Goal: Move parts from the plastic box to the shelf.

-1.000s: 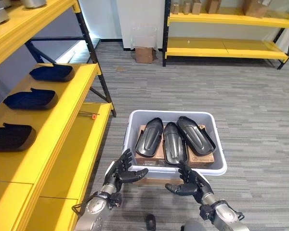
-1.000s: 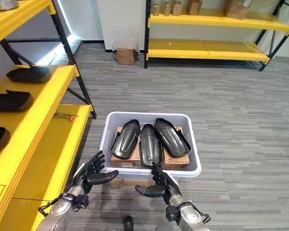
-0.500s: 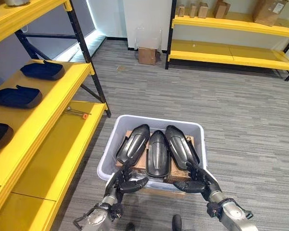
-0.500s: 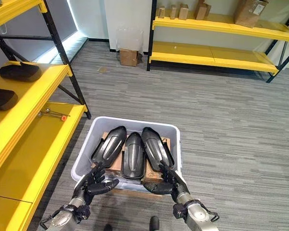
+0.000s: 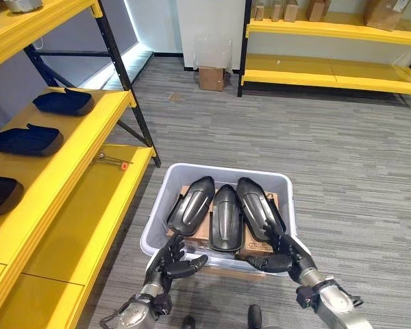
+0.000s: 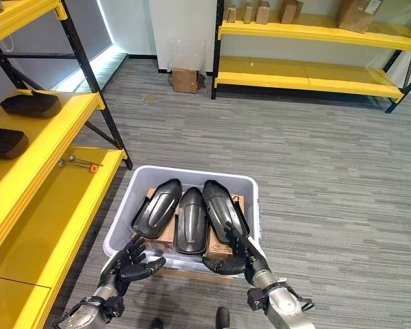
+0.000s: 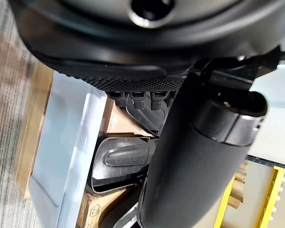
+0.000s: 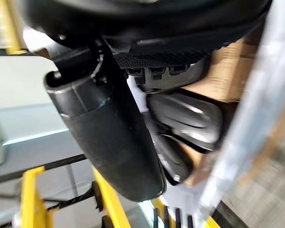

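Left eye view: both robot hands are reaching the plastic box, fingers spread.
Left robot hand and right robot hand are flanking its near rim, just before three glossy, elongated black parts.

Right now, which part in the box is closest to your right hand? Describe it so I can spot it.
Find the pale plastic box on a brown cardboard box beside the yellow shelf. Three black parts lie side by side in it on cardboard. Yours is the right part, angled toward the right hand, unlike the straight middle part.

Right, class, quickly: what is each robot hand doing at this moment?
Left hand: open, holding nothing, at the plastic box's near rim.
Right hand: open, holding nothing, same rim.
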Tool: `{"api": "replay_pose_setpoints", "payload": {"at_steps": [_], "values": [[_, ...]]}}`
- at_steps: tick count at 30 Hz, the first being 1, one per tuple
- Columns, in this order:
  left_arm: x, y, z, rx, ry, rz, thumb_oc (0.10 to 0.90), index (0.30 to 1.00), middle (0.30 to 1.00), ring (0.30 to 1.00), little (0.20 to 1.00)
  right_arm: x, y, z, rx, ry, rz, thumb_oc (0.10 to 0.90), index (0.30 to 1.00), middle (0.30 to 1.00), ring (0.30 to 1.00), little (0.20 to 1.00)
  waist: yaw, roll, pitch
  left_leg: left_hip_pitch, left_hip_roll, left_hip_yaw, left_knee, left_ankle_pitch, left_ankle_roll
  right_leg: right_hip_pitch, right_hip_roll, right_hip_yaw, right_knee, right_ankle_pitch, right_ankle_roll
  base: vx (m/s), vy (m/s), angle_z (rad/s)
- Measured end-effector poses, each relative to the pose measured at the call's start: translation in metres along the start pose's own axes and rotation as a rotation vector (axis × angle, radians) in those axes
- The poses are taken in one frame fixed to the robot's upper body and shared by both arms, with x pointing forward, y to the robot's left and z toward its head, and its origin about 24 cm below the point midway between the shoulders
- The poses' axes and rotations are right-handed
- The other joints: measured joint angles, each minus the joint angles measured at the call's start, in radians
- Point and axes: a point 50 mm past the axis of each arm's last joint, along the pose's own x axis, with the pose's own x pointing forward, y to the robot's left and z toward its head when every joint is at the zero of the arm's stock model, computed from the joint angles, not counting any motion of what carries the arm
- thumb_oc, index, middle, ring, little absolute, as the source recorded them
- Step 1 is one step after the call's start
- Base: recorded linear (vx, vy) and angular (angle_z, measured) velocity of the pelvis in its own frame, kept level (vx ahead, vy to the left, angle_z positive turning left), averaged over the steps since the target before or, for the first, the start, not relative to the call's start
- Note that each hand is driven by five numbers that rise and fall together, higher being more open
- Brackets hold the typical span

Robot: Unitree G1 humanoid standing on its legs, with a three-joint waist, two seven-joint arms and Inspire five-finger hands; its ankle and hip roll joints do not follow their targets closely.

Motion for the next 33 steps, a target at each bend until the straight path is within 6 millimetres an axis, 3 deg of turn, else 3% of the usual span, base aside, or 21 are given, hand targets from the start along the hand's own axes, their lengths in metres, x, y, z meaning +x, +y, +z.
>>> {"api": "replay_pose_setpoints", "payload": {"at_steps": [4,10,14,17,26,30,33], "values": [[-0.004,0.004,-0.003,0.000,0.012,-0.012,0.900,1.000,1.000,1.000,1.000,0.002,-0.028,0.025,-0.232,-0.079,-0.060,0.900,1.000,1.000,1.000,1.000,0.001,0.000,0.000,-0.012,-0.006,-0.001,0.000,0.000,0.000,-0.010,-0.005,0.001,0.000,0.001,0.002,-0.01,0.001,0.01],[-0.003,0.002,0.004,0.015,-0.009,-0.046,0.900,1.000,1.000,1.000,1.000,0.012,-0.052,0.061,-0.453,-0.163,-0.098,0.900,1.000,1.000,1.000,1.000,0.009,0.004,0.012,-0.090,-0.009,-0.005,0.005,0.017,-0.010,-0.084,-0.007,-0.001,0.008,0.024,0.000,-0.16,0.009,0.00],[0.005,-0.001,0.017,0.062,-0.040,-0.088,0.900,1.000,1.000,1.000,1.000,0.025,-0.067,0.090,-0.630,-0.220,-0.125,0.900,1.000,1.000,1.000,1.000,0.007,0.016,0.060,-0.153,-0.017,-0.015,0.030,0.023,-0.011,-0.133,-0.014,-0.014,0.008,0.036,0.000,-0.17,0.024,0.07],[0.020,-0.010,0.038,0.107,-0.096,-0.144,0.900,1.000,1.000,1.000,1.000,0.041,-0.084,0.121,-0.785,-0.260,-0.165,0.900,1.000,1.000,1.000,1.000,0.008,0.030,0.152,-0.234,-0.032,-0.023,0.080,0.025,-0.011,-0.187,-0.023,-0.010,0.008,0.062,-0.001,-0.13,-0.004,0.05],[0.032,-0.021,0.074,0.094,-0.238,-0.165,0.900,1.000,1.000,1.000,1.000,0.064,-0.080,0.148,-0.860,-0.298,-0.153,0.900,1.000,1.000,1.000,1.000,0.042,0.019,0.287,-0.325,-0.043,-0.007,0.136,0.020,-0.005,-0.285,-0.029,0.014,0.056,0.074,-0.005,-0.09,0.012,-0.05],[0.039,-0.026,0.097,0.104,-0.333,-0.159,0.900,1.000,1.000,1.000,1.000,0.070,-0.089,0.164,-0.921,-0.297,-0.186,0.900,1.000,1.000,1.000,1.000,0.058,0.004,0.349,-0.411,-0.059,-0.012,0.241,-0.012,0.006,-0.372,-0.045,0.018,0.167,0.037,-0.001,-0.08,0.008,0.02],[0.042,-0.026,0.108,0.106,-0.373,-0.149,0.900,1.000,1.000,1.000,1.000,0.070,-0.092,0.164,-0.921,-0.292,-0.201,0.900,1.000,1.000,1.000,1.000,0.059,-0.007,0.378,-0.448,-0.069,-0.021,0.292,-0.028,0.012,-0.408,-0.059,0.024,0.223,0.016,0.002,-0.04,0.007,0.11]]}}
